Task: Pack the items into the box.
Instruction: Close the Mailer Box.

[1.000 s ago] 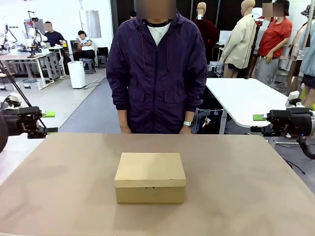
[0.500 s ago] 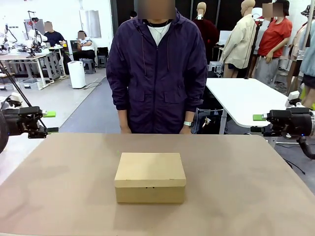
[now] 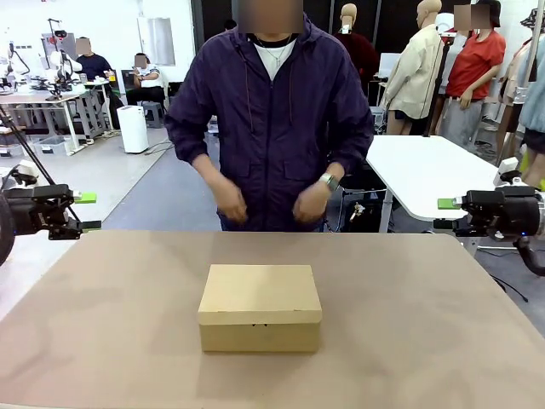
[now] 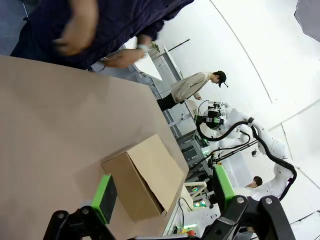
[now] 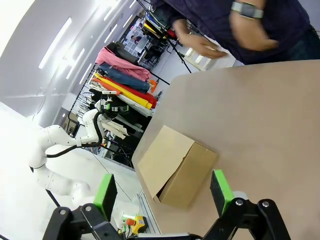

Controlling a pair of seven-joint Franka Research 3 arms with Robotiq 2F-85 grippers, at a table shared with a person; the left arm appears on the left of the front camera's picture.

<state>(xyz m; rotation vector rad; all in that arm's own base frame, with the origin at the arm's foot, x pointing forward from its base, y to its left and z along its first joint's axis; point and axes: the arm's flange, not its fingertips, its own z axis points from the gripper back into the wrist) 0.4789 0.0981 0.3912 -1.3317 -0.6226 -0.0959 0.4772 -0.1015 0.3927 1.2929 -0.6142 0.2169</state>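
Note:
The brown cardboard box [image 3: 260, 307] sits shut in the middle of the table, its flap lid down. It also lies ahead of the fingers in the left wrist view [image 4: 142, 182] and in the right wrist view [image 5: 175, 167]. My left gripper [image 3: 87, 211] hovers open off the table's left edge, well away from the box, with nothing between its green pads [image 4: 104, 197]. My right gripper [image 3: 444, 214] hangs open off the right edge, likewise with nothing in it. The items are out of view.
A person in a dark purple jacket stands at the far side of the tan table [image 3: 426, 324], both hands [image 3: 230, 203] raised in front of the waist. A white table [image 3: 426, 175] stands behind on the right.
The person's hands have come up from below the table's far edge to waist height. Both arms and the box have stayed still.

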